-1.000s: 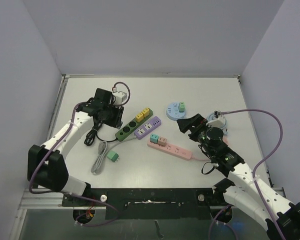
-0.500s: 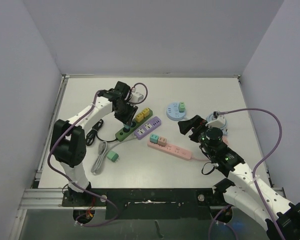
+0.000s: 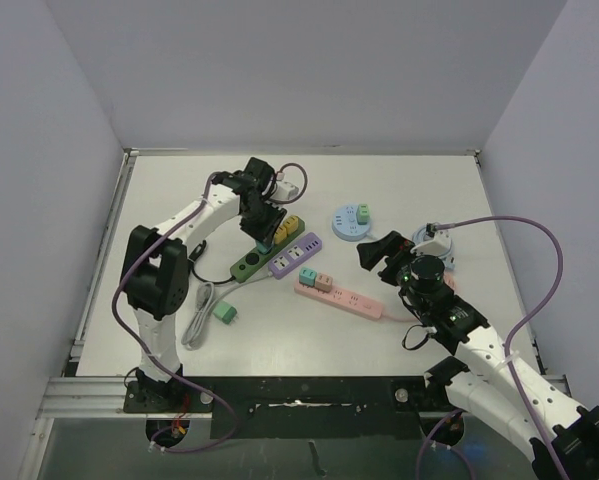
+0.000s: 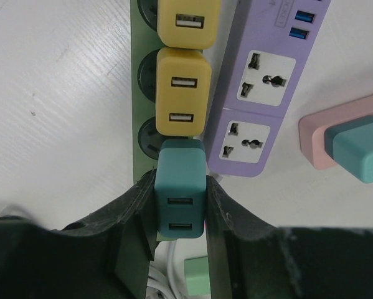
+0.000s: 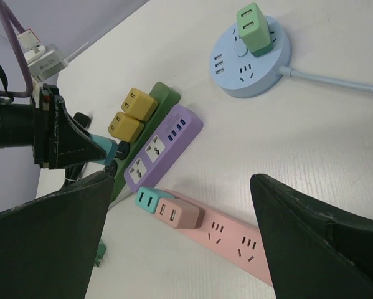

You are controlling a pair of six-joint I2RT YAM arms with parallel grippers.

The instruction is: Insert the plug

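Teal plug (image 4: 180, 165) pinched between the fingers of the left claw (image 4: 180, 187). Jaws narrow, pressed on its two long sides.

Plug sits at the green strip (image 4: 138, 75), over the third round socket, touching the nearer of two yellow plugs (image 4: 180, 93) seated in the same strip. Can't tell whether the prongs are in.

Orientation: USB face toward the wrist camera, prong side toward the strip. Long axis of that face runs along the strip, 12 to 6 in the wrist view.

Top view: green strip lies 7-to-1 across the desk (image 3: 179, 190), left of centre; left claw (image 3: 264, 228) is over it.

Purple strip (image 4: 261, 93) alongside green, at its 3 o'clock. Pink strip (image 3: 354, 303) at 5 o'clock of purple, carrying a teal adapter (image 5: 150, 199) and a pink one side by side. Blue hub (image 3: 347, 224) at 1 o'clock of desk centre, green adapter (image 5: 256, 26) plugged in.

Right claw (image 3: 377, 248) at 3 o'clock of centre, jaws spread wide, gripping nothing.
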